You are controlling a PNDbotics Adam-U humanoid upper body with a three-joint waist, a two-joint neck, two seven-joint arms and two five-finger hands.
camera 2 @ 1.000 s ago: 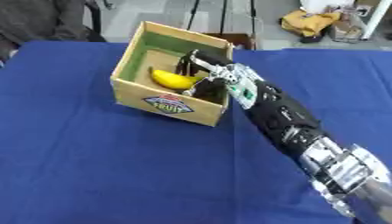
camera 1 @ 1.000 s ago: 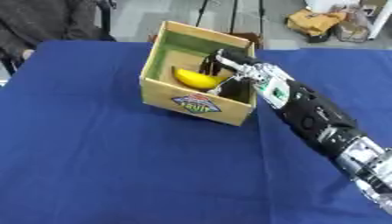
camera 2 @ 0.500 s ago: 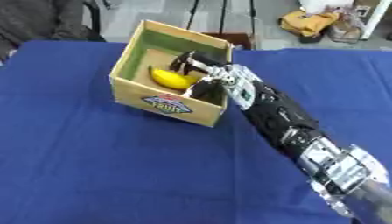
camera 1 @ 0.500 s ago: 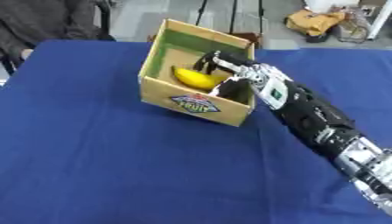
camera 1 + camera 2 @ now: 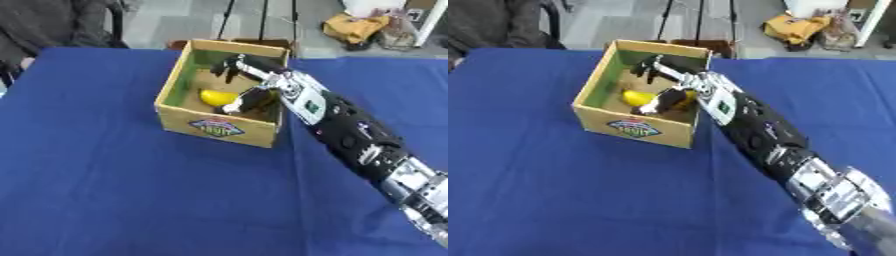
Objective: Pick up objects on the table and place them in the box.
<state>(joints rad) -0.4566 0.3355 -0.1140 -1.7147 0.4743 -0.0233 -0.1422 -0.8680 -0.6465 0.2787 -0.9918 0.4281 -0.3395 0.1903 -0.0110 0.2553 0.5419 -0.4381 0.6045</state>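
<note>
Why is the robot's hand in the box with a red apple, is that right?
Not quite. The thing in the box is yellow, and looks like a banana, not a red apple. The left eye view shows it under the right hand, which does reach into the box.

Blue tablecloth [image 5: 105, 190]; tan box [image 5: 179, 120], green inside, colourful front label; yellow banana [image 5: 215, 97]; black-silver right hand [image 5: 254, 75].

You have a blue cloth [image 5: 122, 190] over the table, a yellow bag [image 5: 353, 28] on the floor beyond, and a seated person [image 5: 48, 22] far left
</note>
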